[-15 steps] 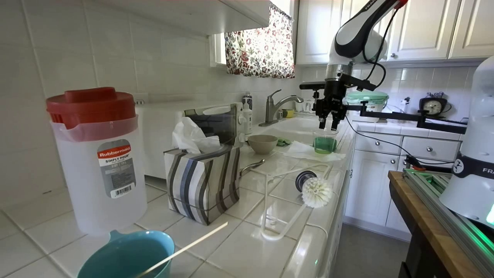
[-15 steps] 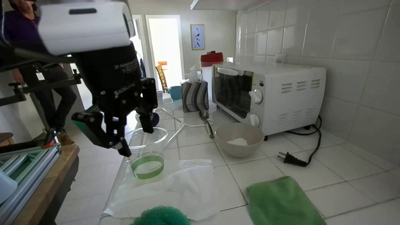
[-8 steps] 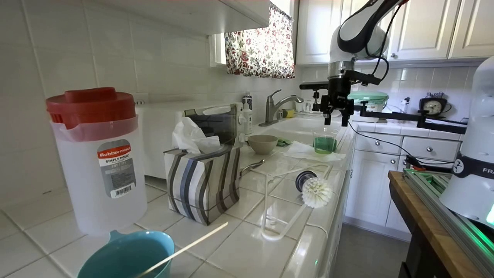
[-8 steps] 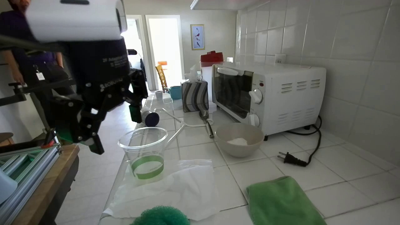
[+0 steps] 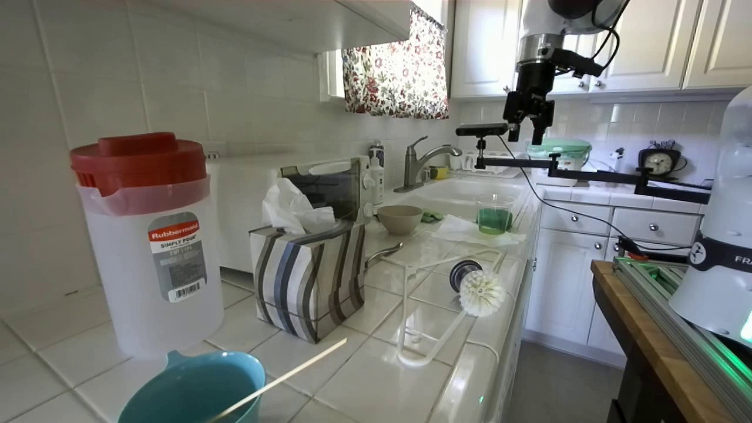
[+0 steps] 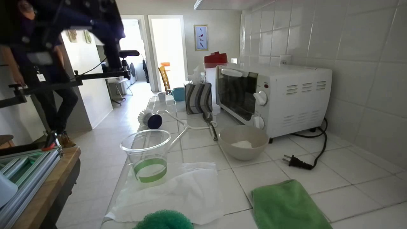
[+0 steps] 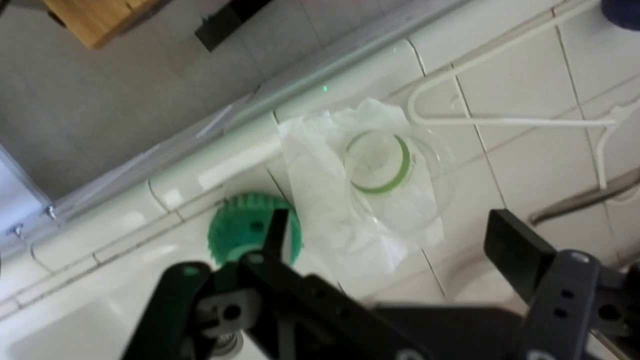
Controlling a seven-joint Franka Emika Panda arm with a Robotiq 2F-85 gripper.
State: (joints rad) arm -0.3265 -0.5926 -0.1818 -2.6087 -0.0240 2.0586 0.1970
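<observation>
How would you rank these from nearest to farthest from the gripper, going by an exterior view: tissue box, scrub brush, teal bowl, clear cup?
From the gripper, in an exterior view:
1. Clear cup: lower down, on the white paper.
2. Scrub brush: lying near the counter edge.
3. Tissue box: left of the brush.
4. Teal bowl: at the picture's bottom.

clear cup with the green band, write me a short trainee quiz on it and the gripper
1. Multiple choice: how high is the gripper compared with the clear cup?
a) lower
b) level with it
c) higher
2. True or false: the gripper is shut on the clear cup.
3. Fill in the blank: the clear cup stands upright on a ____.

Key:
1. c
2. False; the jaws are apart with nothing held between them.
3. white paper sheet
</observation>
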